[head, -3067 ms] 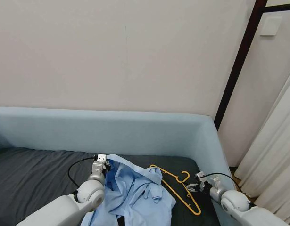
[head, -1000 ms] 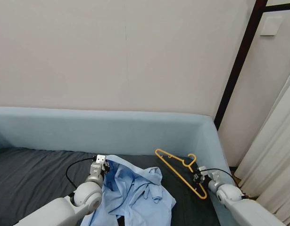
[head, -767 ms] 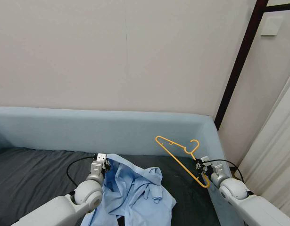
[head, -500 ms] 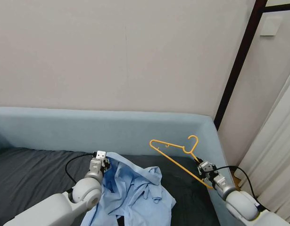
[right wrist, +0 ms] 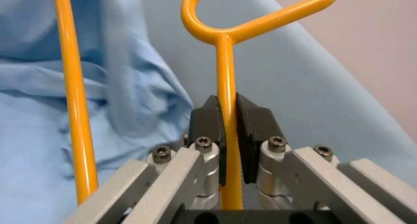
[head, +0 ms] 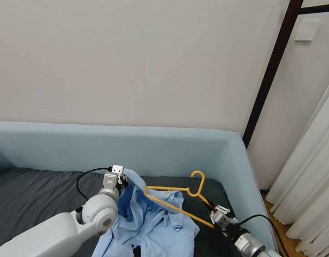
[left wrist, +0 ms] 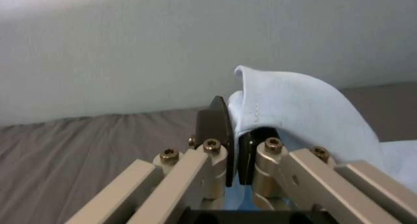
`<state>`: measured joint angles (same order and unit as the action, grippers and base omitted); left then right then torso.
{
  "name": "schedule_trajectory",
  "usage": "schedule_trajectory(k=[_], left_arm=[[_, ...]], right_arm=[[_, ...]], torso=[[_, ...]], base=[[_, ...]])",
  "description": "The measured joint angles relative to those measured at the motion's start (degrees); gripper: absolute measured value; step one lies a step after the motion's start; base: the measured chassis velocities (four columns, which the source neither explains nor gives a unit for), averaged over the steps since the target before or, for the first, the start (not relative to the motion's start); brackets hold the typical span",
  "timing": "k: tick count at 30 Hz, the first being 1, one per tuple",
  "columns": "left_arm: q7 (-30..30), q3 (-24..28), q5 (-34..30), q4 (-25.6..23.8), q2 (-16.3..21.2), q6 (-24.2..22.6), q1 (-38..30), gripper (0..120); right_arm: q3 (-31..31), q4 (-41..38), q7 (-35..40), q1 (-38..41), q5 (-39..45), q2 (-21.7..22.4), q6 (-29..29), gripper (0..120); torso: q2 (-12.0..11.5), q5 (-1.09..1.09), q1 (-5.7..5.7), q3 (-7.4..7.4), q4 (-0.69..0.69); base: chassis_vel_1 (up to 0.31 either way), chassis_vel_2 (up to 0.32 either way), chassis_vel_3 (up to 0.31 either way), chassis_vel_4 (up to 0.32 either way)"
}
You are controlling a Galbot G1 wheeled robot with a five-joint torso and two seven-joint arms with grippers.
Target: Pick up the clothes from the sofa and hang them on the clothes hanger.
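A pale blue sofa with a high padded backrest (head: 153, 147) runs across the scene below a plain cream wall (head: 127, 59), and its seat is a dark grey fabric cushion (head: 36, 198). The robot's left arm reaches in from the lower left, over the front part of the seat near its middle. The left gripper (head: 120, 178) points towards the backrest, and its jaws are clenched on a raised fold of a crumpled light blue shirt (head: 153, 222). In the left wrist view the two black pads (left wrist: 214, 124) sit almost together, with the shirt's stitched edge pinched up against them. The rest of the shirt lies heaped on the seat just right of that gripper, spreading down to the front edge of the cushion. A thin orange wire clothes hanger (right wrist: 225, 72) hangs in the air over the shirt's right side, tilted, with its hook uppermost and facing the backrest. The right gripper (head: 217, 215) comes in from the lower right, close to the sofa's right arm, and its jaws are grasping the hanger's right shoulder, below the hook. Right of the sofa stand a dark door frame (head: 268, 80) and a white curtain (head: 314, 176)
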<state>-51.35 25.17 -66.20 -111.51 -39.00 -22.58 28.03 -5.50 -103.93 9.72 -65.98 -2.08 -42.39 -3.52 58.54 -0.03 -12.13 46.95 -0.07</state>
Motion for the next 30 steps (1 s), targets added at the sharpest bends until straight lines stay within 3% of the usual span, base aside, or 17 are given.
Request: schedule_trajectory(k=[9, 14, 19, 30], left_arm=[[-3.0, 0.4, -2.2, -1.7, 0.4, -1.7, 0.0, 0], [-4.8, 0.3, -3.4, -3.3, 0.4, -2.6, 0.5, 0], [-7.6, 1.1, -5.2, -4.3, -1.6, -3.6, -0.4, 0], [-12.1, 4.1, -7.8, -4.8, -5.5, -4.0, -4.1, 0]], right_arm=[[-4.5, -1.5, 1.0, 1.1, -1.4, -1.6, -0.2, 5], [-7.9, 0.2, 5.5, 4.5, -1.0, -4.0, 4.4, 5], [-10.8, 2.1, 10.4, 8.1, -0.8, -5.2, 10.5, 5], [-13.9, 3.4, 14.1, 11.7, -0.1, -7.1, 13.9, 5]], torso=[[0.0, -0.02, 0.0, 0.0, 0.0], [0.0, 0.0, 0.0, 0.01, 0.01], [0.0, -0.01, 0.0, 0.01, 0.0], [0.0, 0.0, 0.0, 0.01, 0.0]], base=[[0.0, 0.0, 0.0, 0.0], [0.0, 0.0, 0.0, 0.0], [0.0, 0.0, 0.0, 0.0], [0.0, 0.0, 0.0, 0.0]])
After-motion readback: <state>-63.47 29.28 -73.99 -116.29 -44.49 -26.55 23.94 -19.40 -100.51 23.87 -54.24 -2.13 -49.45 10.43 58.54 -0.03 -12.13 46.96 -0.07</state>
